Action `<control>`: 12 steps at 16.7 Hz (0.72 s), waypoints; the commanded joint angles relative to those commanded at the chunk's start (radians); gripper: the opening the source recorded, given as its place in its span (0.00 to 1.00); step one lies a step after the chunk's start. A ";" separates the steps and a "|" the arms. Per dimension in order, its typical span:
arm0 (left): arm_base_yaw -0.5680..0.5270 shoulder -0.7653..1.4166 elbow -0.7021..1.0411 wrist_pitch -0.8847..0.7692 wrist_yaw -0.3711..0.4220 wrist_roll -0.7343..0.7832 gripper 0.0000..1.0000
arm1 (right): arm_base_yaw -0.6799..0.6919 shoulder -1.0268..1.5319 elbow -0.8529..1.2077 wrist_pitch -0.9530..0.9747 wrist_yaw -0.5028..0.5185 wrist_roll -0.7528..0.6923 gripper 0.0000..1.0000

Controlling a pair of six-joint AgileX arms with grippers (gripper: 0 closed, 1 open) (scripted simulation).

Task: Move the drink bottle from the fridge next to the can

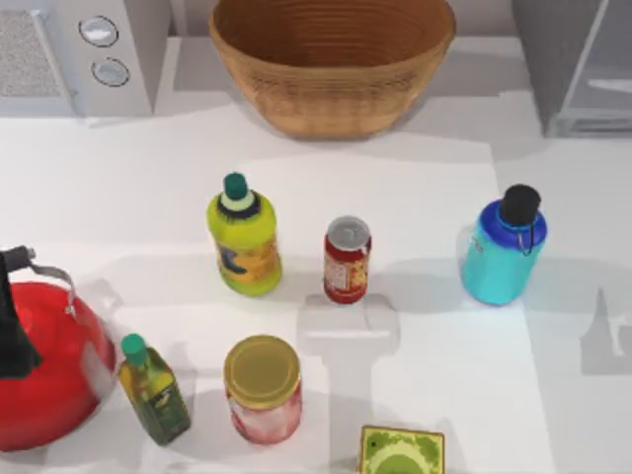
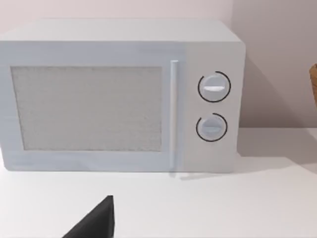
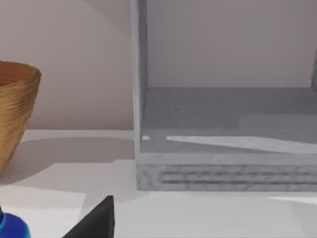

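Note:
The drink bottle (image 1: 504, 252), teal with a blue shoulder and black cap, stands upright on the white table at the right, in front of the fridge. Its blue edge (image 3: 10, 225) shows in the right wrist view. The red can (image 1: 347, 259) stands upright at the table's middle, a clear gap to the bottle's left. The grey fridge (image 1: 583, 69) sits at the back right, and its open, bare interior (image 3: 223, 119) faces the right wrist camera. A black wedge of my left gripper (image 2: 96, 222) points toward the microwave. A black wedge of my right gripper (image 3: 96, 222) points toward the fridge.
A grey microwave (image 1: 89, 49) stands at the back left and a wicker basket (image 1: 331, 59) at the back middle. A yellow-green bottle (image 1: 244, 237) is left of the can. A red kettle (image 1: 39, 365), olive oil bottle (image 1: 153, 390), yellow-lidded jar (image 1: 263, 388) and green packet (image 1: 400, 452) line the front.

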State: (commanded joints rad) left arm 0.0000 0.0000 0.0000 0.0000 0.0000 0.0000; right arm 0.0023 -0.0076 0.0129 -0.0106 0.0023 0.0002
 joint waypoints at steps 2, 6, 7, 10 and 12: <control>0.000 0.000 0.000 0.000 0.000 0.000 1.00 | -0.001 -0.043 0.036 -0.054 0.001 0.000 1.00; 0.000 0.000 0.000 0.000 0.000 0.000 1.00 | -0.002 -0.194 0.161 -0.290 0.001 0.000 1.00; 0.000 0.000 0.000 0.000 0.000 0.000 1.00 | -0.002 -0.238 0.197 -0.373 0.000 0.001 1.00; 0.000 0.000 0.000 0.000 0.000 0.000 1.00 | -0.002 -0.379 0.312 -0.655 -0.002 0.000 1.00; 0.000 0.000 0.000 0.000 0.000 0.000 1.00 | -0.002 -0.475 0.391 -0.852 -0.003 -0.001 1.00</control>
State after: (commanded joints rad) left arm 0.0000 0.0000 0.0000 0.0000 0.0000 0.0000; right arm 0.0002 -0.4828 0.4034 -0.8626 -0.0003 -0.0005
